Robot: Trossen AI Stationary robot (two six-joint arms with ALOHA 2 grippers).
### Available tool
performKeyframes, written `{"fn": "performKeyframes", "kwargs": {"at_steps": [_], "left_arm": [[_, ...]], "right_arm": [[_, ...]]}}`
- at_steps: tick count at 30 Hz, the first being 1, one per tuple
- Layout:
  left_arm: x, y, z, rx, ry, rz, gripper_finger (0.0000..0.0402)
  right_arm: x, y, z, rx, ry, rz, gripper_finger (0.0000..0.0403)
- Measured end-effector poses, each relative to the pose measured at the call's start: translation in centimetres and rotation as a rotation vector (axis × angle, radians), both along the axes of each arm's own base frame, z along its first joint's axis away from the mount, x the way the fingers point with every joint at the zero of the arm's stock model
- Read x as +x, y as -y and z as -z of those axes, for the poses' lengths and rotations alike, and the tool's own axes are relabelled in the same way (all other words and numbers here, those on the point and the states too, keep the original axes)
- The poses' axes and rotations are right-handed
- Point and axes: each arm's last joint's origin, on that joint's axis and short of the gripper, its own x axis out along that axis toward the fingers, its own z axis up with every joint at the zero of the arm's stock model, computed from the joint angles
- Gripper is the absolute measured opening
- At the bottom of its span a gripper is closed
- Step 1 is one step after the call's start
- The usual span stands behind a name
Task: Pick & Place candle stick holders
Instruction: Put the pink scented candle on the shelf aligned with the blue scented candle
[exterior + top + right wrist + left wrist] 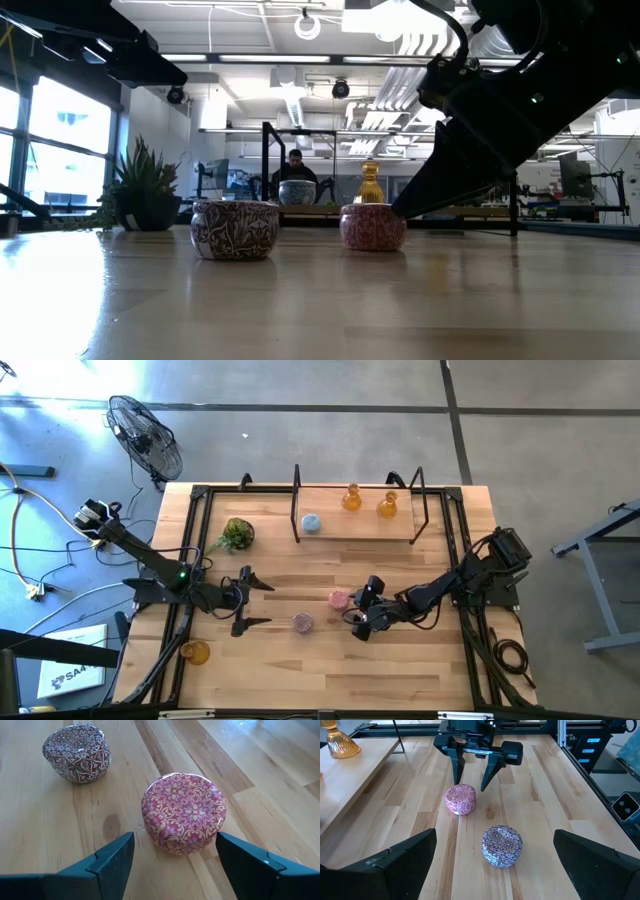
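High view: wooden plank table (pixel 330 670) with black rails; a raised wooden shelf (pixel 360 525) with black posts stands at its far side.
Shelf contents: two amber bottle holders (pixel 351 498) (pixel 387 506) and the pale blue round holder (pixel 311 522).
Third amber holder (pixel 195 652): on the table's near left corner, well apart from the rest.
Pink holder (pixel 183 812): short, round, flat-topped, red-pink with a cream scroll pattern; on the table mid-right, just ahead of the right gripper.
Lilac holder (pixel 502 845): short and round, dark purple with a fine white floral pattern; near the pink one, between the two grippers.
Right gripper (pixel 354 619): fingers spread, nothing grasped; the pink holder sits just beyond the tips, not between them.
Left gripper (pixel 259 603): fingers wide apart and empty, pointing toward the lilac holder.
Plant (pixel 234 535): small, green, leafy, on the table's far left.
Low view only: a person (pixel 296 166) seated in the room behind the table.
Wrist and low views: the holders' surface patterns.
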Motion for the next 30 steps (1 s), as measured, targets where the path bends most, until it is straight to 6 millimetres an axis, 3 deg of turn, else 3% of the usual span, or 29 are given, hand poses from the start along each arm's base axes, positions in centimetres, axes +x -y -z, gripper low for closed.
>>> {"fn": "performKeyframes", "kwargs": {"at_steps": [24,30], "left_arm": [[0.0,0.0,0.0,0.0,0.0,0.0,0.0397],[0.0,0.0,0.0,0.0,0.0,-0.001,0.0397]], "right_arm": [[0.42,0.03,-0.5,0.003,0.067,0.021,0.0276],[0.49,-0.13,-0.63,-0.016,0.074,0.0,0.0306]]}}
